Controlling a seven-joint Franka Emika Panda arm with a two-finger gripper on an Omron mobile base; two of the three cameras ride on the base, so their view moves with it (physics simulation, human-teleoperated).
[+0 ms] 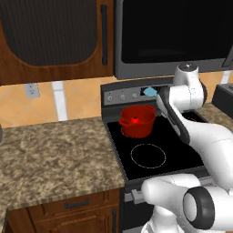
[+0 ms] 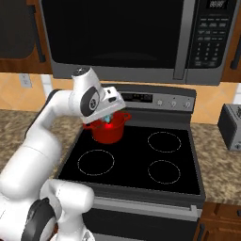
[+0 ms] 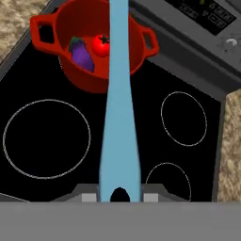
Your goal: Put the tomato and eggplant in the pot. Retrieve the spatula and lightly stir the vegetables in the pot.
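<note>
The red pot (image 3: pixel 96 47) sat on the far left burner of the black stove (image 3: pixel 155 136), holding the tomato (image 3: pixel 100 45) and the purple eggplant (image 3: pixel 83 56) side by side. The fingers (image 3: pixel 120 196) were clenched on the handle of the light blue spatula (image 3: pixel 120 117), which stretched out above the pot. A microwave (image 2: pixel 132 37) hung above; granite table (image 1: pixel 50 154) lay left, a toaster (image 2: pixel 231 126) right.

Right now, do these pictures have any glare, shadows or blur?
Left base view: flat even light, soft pixelated edges, the pot casts hardly any shadow. Right base view: dull sheen on the microwave door. Hand view: the spatula looks stretched, widening towards the lens.
</note>
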